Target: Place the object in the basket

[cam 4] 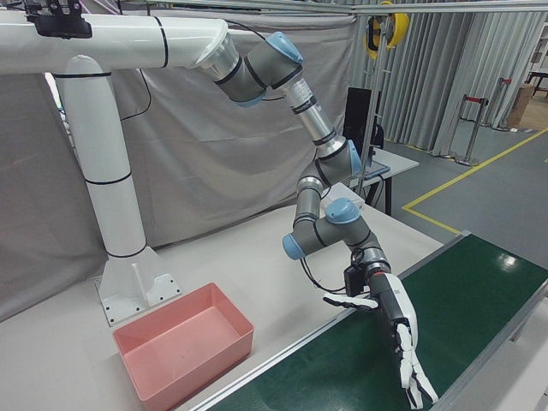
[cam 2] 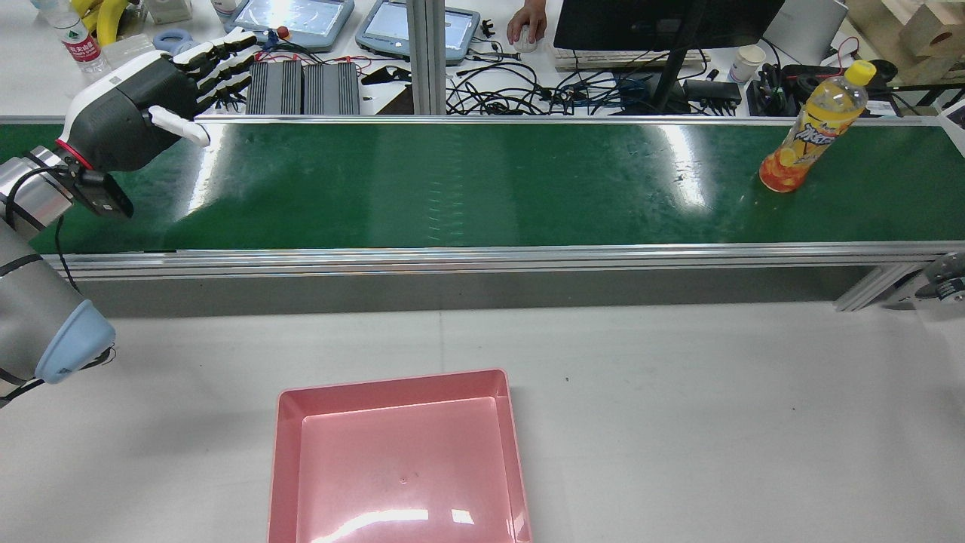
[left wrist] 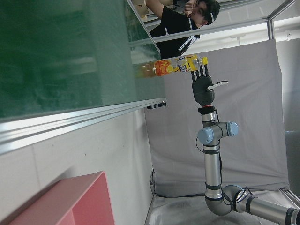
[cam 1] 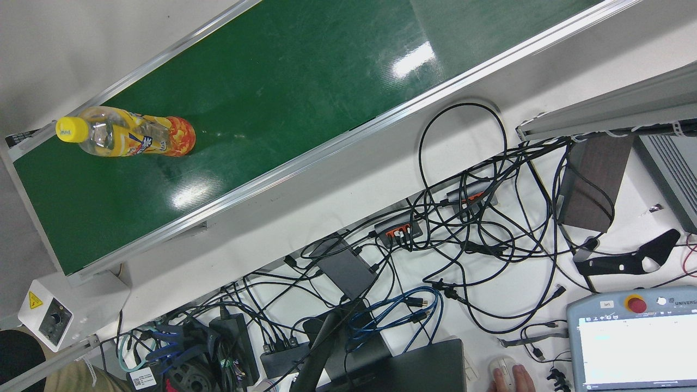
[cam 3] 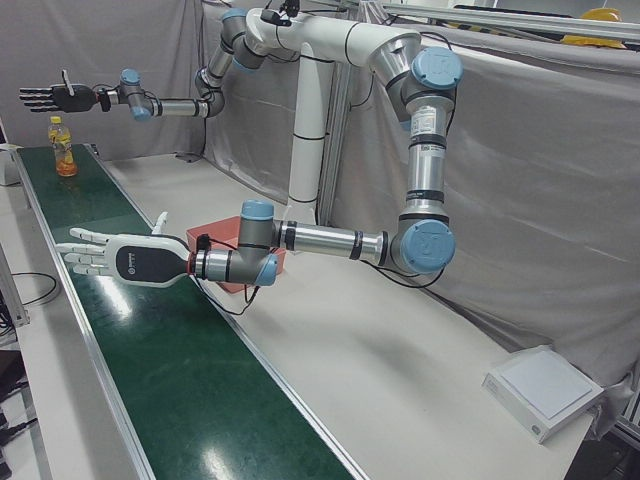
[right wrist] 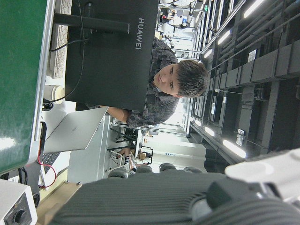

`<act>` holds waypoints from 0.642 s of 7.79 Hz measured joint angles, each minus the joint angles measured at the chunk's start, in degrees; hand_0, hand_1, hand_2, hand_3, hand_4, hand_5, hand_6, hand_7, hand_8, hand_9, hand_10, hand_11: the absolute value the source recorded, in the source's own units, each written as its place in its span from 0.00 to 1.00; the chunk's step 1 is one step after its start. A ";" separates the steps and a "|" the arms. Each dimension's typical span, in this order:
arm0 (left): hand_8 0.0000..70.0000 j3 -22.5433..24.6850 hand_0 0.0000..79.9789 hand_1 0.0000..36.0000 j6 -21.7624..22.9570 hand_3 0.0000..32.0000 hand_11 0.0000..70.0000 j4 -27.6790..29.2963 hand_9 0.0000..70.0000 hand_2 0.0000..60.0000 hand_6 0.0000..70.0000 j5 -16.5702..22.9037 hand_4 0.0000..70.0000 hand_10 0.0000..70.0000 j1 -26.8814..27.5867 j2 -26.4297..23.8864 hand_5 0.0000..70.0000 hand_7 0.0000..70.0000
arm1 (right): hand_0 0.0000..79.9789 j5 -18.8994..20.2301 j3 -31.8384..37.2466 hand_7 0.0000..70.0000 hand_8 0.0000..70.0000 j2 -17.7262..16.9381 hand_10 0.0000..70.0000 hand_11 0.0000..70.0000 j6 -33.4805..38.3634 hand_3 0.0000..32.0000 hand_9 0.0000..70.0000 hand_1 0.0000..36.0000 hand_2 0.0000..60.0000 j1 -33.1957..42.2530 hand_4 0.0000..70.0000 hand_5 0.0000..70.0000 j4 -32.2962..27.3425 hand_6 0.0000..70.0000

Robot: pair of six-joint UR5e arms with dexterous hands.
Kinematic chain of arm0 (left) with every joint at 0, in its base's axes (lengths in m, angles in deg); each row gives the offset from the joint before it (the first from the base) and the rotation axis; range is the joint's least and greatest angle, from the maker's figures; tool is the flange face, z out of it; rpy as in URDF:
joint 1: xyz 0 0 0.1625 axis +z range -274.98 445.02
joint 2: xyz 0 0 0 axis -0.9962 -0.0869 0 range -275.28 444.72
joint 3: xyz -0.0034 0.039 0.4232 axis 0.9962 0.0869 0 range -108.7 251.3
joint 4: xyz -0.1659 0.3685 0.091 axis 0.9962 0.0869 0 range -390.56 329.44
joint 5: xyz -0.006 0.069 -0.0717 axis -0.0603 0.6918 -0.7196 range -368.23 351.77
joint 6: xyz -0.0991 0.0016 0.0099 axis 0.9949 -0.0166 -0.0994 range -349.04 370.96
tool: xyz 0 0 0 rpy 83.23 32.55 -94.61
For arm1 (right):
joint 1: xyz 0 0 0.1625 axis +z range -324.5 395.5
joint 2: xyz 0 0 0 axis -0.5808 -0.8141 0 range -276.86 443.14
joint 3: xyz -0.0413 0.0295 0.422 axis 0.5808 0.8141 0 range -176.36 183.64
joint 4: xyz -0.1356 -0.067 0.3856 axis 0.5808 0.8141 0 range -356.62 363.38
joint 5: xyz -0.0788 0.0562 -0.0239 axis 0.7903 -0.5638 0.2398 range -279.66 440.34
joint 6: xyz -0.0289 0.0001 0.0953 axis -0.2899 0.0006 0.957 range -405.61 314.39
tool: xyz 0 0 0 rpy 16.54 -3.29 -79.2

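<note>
**Left hand (cam 2: 143,98) splayed over one end of the belt (cam 2: 482,181), bottle (cam 2: 814,136) standing at the other**

Front view: the orange-labelled bottle with its yellow cap stands on the green belt close to one end. Beside the belt lies a tangle of cables (cam 1: 468,228), and a person's hand (cam 1: 514,378) rests on a mouse (cam 1: 502,369).

Rear view: the left hand hovers over the belt's left end, fingers straight and apart, holding nothing. The bottle stands upright at the right end, well apart from it. The pink basket (cam 2: 286,452) sits on the white table (cam 2: 716,422), on the near side of the belt.

Left-front view: the right hand (cam 3: 55,97) is held flat above the bottle, fingers spread, not touching it.

Right-front view: the left hand reaches over the belt, fingers extended and apart, grasping nothing.

Left hand view: the bottle shows at the belt's far end with the right hand's fingertips beside its cap, and a corner of the basket is in frame.

Right hand view: only a blurred part of the hand shows.
</note>
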 measured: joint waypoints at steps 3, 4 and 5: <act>0.08 0.08 0.66 0.16 0.05 0.06 0.13 0.00 0.09 0.00 0.00 0.13 0.20 0.08 -0.07 -0.06 0.15 0.00 | 0.00 0.00 0.10 0.00 0.00 0.00 0.00 0.00 0.00 0.00 0.00 0.00 0.00 0.00 0.00 0.00 0.00 0.00; 0.08 0.09 0.66 0.17 0.05 0.06 0.13 0.00 0.09 0.00 0.00 0.16 0.20 0.08 -0.08 -0.08 0.15 0.00 | 0.00 0.00 0.09 0.00 0.00 0.00 0.00 0.00 0.00 0.00 0.00 0.00 0.00 0.00 0.00 0.00 0.00 0.00; 0.09 0.10 0.66 0.16 0.05 0.05 0.13 0.00 0.09 0.00 0.00 0.17 0.20 0.08 -0.13 -0.08 0.15 0.00 | 0.00 0.00 0.09 0.00 0.00 0.00 0.00 0.00 0.00 0.00 0.00 0.00 0.00 0.00 0.00 0.00 0.00 0.00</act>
